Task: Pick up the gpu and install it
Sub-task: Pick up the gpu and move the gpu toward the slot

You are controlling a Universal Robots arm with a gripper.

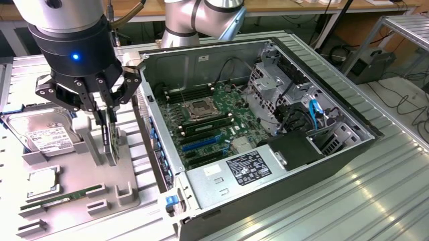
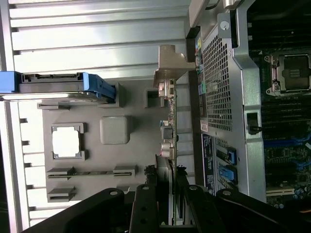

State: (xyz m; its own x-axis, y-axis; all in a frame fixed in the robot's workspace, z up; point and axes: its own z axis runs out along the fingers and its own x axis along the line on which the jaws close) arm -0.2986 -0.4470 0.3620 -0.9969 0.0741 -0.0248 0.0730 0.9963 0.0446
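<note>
The gpu hangs on edge above the grey holder tray, on the exterior view's left, just beside the open computer case. Its upper edge sits between the jaws of the gripper, one jaw on each side. They press on it.

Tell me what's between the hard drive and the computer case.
The gpu, held on edge above the grey tray, pincer at its top; exterior view.
</note>
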